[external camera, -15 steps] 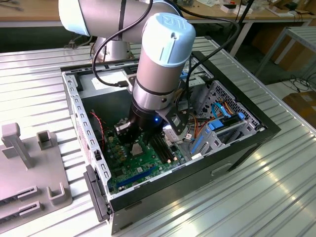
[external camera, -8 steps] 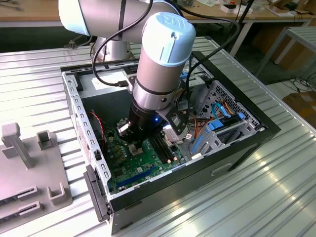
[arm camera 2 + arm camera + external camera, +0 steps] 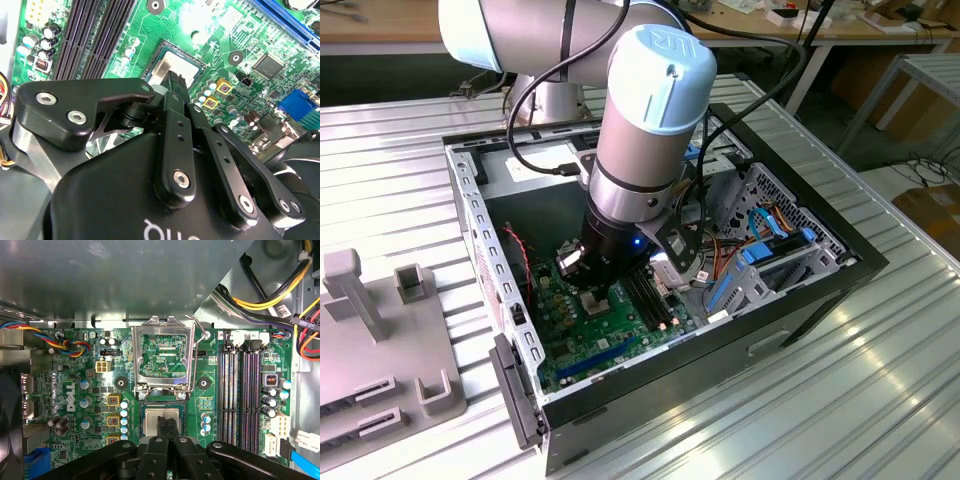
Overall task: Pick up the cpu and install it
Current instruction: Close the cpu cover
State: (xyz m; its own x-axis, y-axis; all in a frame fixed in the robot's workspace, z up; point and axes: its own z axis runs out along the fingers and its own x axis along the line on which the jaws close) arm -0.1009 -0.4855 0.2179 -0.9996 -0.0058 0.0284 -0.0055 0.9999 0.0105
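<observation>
- Two fingers [image 3: 162, 429] of the claw [image 3: 167, 420] stood pressed together, nothing seen between them, their tips down at the silvery face of the cpu [image 3: 151, 424]
- The cpu lay flat inside the socket [image 3: 140, 416] on the green board [image 3: 210, 390], square to the socket's edges as far as the first wrist view showed; the second wrist view put a fingertip right at its face, though contact could not be told for sure
- Just beyond, the hinged metal frame [image 3: 162, 352] stood tipped up and open, its wire lever [image 3: 196, 360] unlatched beside it
- Judged step: seating the chip, with the clamping not yet done
- Any move from here called for a straight lift, with no sideways drag across the socket
- Memory slots [image 3: 240, 395] ran beside the socket; the board sat in an open computer case [image 3: 720, 355] on the ribbed bench [image 3: 880, 400]
</observation>
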